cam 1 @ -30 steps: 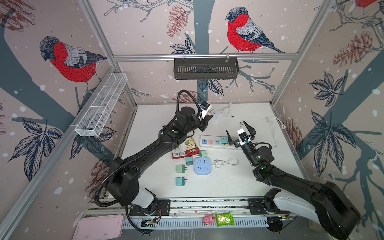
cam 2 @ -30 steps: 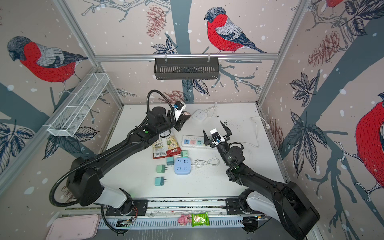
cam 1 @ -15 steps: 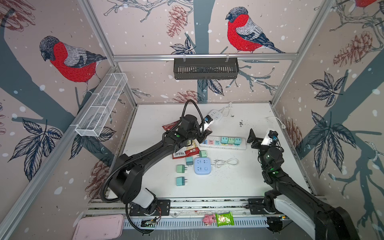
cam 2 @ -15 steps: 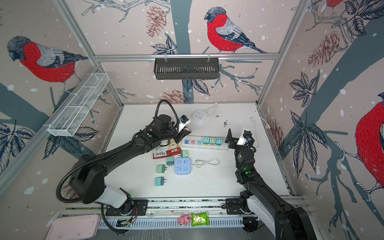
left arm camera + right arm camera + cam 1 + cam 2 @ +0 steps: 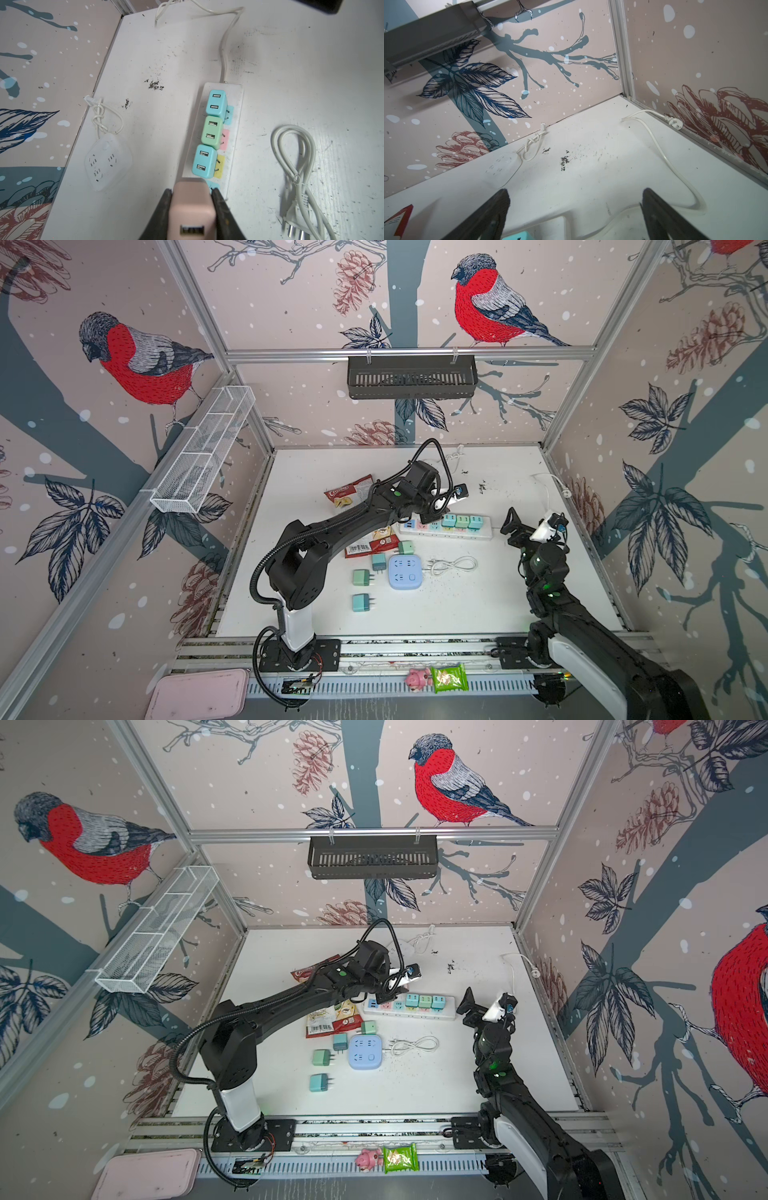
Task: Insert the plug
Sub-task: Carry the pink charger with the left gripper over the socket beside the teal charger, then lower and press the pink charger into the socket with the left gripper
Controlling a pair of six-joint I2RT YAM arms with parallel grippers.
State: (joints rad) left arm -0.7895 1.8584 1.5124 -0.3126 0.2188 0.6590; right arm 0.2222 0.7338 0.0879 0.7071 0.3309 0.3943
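Note:
My left gripper (image 5: pixel 192 190) is shut on a pink plug (image 5: pixel 192 207), gripping it by its two sides. It hovers over the white power strip (image 5: pixel 235 116), above a blue socket patch. A teal, a green and another teal plug (image 5: pixel 204 161) sit in the strip in a row. In both top views the left gripper (image 5: pixel 428 516) (image 5: pixel 384 996) is near the strip's middle. My right gripper (image 5: pixel 530 531) (image 5: pixel 484 1011) (image 5: pixel 575 193) stands open and empty just past the strip's right end.
Several loose teal and green plugs (image 5: pixel 361 577) lie in front of the strip beside a blue socket cube (image 5: pixel 405 571). A coiled white cable (image 5: pixel 453 564) and snack packets (image 5: pixel 371 541) lie nearby. A white square socket block (image 5: pixel 108 160) sits by the back wall. The strip's cord (image 5: pixel 660 145) runs to the right wall.
My left gripper has come down and forward with the pink plug to the strip's middle. My right gripper has swung from the strip's right half to just past its right end.

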